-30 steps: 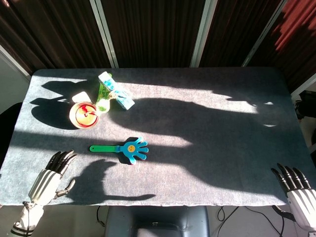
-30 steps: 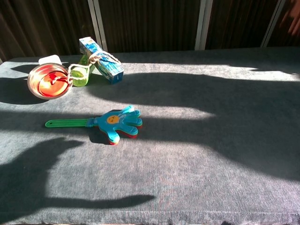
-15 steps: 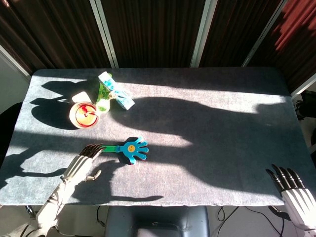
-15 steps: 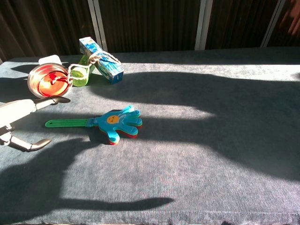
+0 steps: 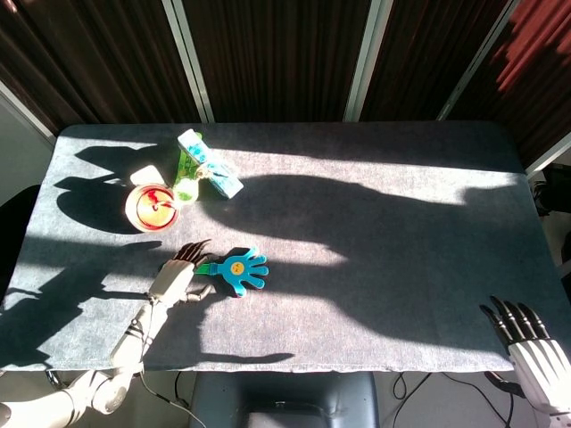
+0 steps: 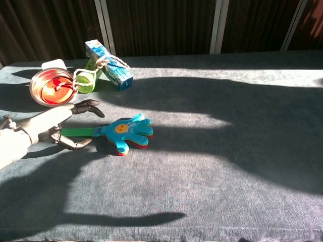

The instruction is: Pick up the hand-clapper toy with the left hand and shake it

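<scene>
From the head view, you have not picked up the toy (image 5: 234,268) yet. It lies flat on the worktop (image 5: 375,241). Your left hand (image 5: 178,275) is over its green stick, and the blue palm lies just past your fingers. Your right hand (image 5: 528,343) rests far off with fingers apart, holding nothing.

From the chest view, your left hand (image 6: 58,127) has fingers above and thumb below the stick of the toy (image 6: 121,132), not closed on it. I think grabbing, lifting and shaking are all left.
</scene>
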Controlling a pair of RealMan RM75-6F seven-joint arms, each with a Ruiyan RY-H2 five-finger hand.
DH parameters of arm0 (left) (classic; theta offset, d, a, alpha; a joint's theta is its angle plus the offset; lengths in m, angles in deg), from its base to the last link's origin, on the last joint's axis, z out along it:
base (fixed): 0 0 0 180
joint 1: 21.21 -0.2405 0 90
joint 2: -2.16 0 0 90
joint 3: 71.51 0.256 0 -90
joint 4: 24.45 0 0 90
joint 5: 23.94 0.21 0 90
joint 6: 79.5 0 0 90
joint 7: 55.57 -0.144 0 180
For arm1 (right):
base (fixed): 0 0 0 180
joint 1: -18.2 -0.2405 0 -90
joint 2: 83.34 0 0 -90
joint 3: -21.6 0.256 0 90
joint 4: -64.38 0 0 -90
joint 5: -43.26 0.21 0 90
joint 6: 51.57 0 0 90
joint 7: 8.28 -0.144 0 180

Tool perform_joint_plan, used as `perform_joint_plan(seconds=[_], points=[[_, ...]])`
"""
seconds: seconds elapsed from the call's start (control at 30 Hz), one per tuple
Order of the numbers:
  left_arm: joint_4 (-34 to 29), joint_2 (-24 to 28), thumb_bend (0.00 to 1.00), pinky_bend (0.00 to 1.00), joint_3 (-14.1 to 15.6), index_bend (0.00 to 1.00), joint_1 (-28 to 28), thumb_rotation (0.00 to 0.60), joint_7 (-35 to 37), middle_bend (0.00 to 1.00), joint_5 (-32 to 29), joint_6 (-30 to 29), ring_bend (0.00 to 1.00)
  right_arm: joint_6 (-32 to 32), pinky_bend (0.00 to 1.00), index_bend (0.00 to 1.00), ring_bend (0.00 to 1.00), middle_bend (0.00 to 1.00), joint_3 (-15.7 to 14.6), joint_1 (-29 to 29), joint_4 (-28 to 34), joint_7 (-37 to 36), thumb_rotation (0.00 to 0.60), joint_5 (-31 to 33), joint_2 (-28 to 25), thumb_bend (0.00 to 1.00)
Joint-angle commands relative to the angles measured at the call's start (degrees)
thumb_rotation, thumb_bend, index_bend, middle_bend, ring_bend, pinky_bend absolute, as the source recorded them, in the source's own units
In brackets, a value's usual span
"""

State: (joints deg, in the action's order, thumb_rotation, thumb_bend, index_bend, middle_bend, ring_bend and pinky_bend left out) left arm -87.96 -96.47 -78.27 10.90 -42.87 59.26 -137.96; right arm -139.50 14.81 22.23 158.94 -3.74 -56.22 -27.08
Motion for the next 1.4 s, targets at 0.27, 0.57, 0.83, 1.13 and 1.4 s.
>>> perform_joint_plan(seconds=[0.27, 0.57, 0.83, 1.13, 1.4], points=[[4.10, -3.00, 0.36, 0.01, -1.79, 0.36, 1.67, 0.600, -2.21, 0.00, -3.66, 1.88, 0.00, -0.72, 0.00, 0.00, 0.00, 0.00, 0.07, 0.13, 0.01, -0.40, 0.600, -0.19, -0.22, 0.19], [4.84, -3.44, 0.38, 0.01, -1.73, 0.35, 2.16, 0.600, -2.90, 0.00, -4.84, 2.62, 0.00, -1.00, 0.00, 0.00, 0.00, 0.00, 0.17, 0.21, -0.04, -0.36, 0.600, -0.14, -0.14, 0.19], [5.13, -3.70, 0.38, 0.01, -1.67, 0.38, 2.59, 0.600, -3.51, 0.01, -5.71, 3.43, 0.00, -1.32, 0.00, 0.00, 0.00, 0.00, 0.18, 0.30, -0.05, -0.47, 0.600, -0.23, -0.18, 0.19], [5.63, -4.14, 0.36, 0.02, -1.76, 0.49, 2.71, 0.600, -4.43, 0.04, -6.38, 3.18, 0.00, -1.61, 0.00, 0.00, 0.00, 0.00, 0.16, 0.39, -0.08, -0.70, 0.600, -0.36, -0.29, 0.19], [6.50, -4.92, 0.40, 0.03, -1.84, 0.64, 2.53, 0.600, -5.80, 0.12, -7.26, 2.87, 0.00, -1.85, 0.00, 0.00, 0.00, 0.00, 0.18, 0.47, -0.11, -0.72, 0.600, -0.46, -0.24, 0.19]])
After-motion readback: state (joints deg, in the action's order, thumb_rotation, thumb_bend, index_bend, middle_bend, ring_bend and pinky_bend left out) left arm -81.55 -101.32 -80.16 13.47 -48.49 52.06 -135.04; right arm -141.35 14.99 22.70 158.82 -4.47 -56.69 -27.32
